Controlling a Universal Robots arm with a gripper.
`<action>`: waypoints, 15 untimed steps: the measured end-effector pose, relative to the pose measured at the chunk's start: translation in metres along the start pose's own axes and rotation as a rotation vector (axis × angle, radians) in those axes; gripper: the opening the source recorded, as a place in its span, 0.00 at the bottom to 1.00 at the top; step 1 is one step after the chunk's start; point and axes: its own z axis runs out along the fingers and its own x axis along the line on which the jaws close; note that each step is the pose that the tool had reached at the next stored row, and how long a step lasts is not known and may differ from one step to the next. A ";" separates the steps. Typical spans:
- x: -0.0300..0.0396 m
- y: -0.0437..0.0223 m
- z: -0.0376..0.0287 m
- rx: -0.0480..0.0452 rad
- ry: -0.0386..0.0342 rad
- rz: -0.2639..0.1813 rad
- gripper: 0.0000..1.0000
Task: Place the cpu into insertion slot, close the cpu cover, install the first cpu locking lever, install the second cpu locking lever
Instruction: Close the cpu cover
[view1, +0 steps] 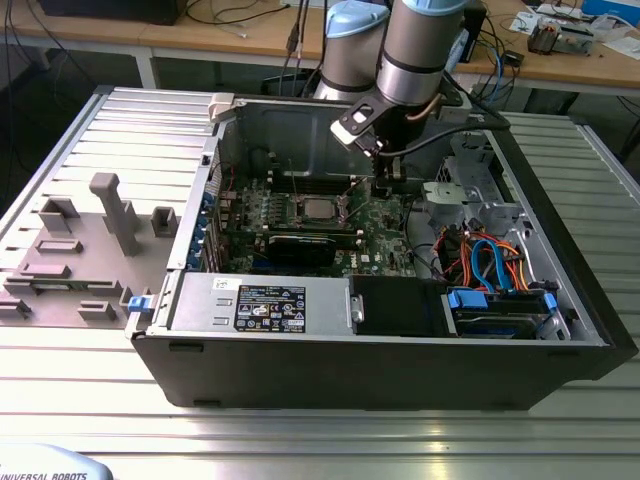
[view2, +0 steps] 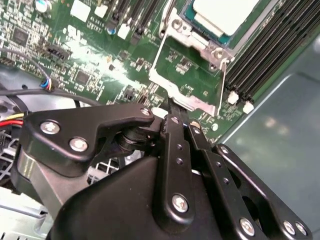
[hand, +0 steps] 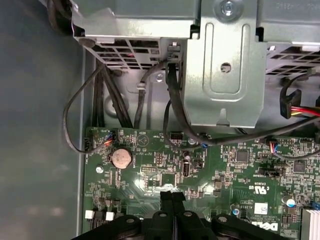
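On the ribbed metal bench (view1: 90, 380), an open computer case (view1: 400, 350), side panel off, innards up. Reaching down into it from the far side, the grey arm (view1: 420, 40). Across the case floor, the green motherboard (view1: 380, 250), with black memory slots (view2: 270, 45) beside the socket.

Low over the board, the tool (view1: 383, 185), clenched: in both wrist views the fingers (view2: 172, 150) pressed together, with nothing visible between them. Tips right at the near edge of the cpu cover (view2: 186, 96); touching or just short, hard to say. Cover open, laid back off the socket, with green board visible through its square window. Past the hinge, the insertion slot (view2: 190, 17), and seated in it already, the cpu (view2: 225, 12), pale top up.

Likely trouble from here:
- Slipping off the thin frame edge with closed tips, letting the plate flop back or slam down on the chip.
- Catching the rim off-centre and twisting the hinge.
- Riding too low and scraping the small parts beside the socket.
- Pinching a not-quite-flat chip under a closing cover, bending pins.
- Less likely, snagging the black cables (hand: 171, 95) under the metal drive bracket (hand: 225, 90).
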 end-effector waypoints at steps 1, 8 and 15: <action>0.0001 -0.0025 0.0000 0.0000 0.0000 0.000 0.11; 0.0003 -0.0056 0.0001 0.0000 0.0000 0.000 0.11; 0.0004 -0.0079 0.0001 0.0000 0.0000 0.000 0.11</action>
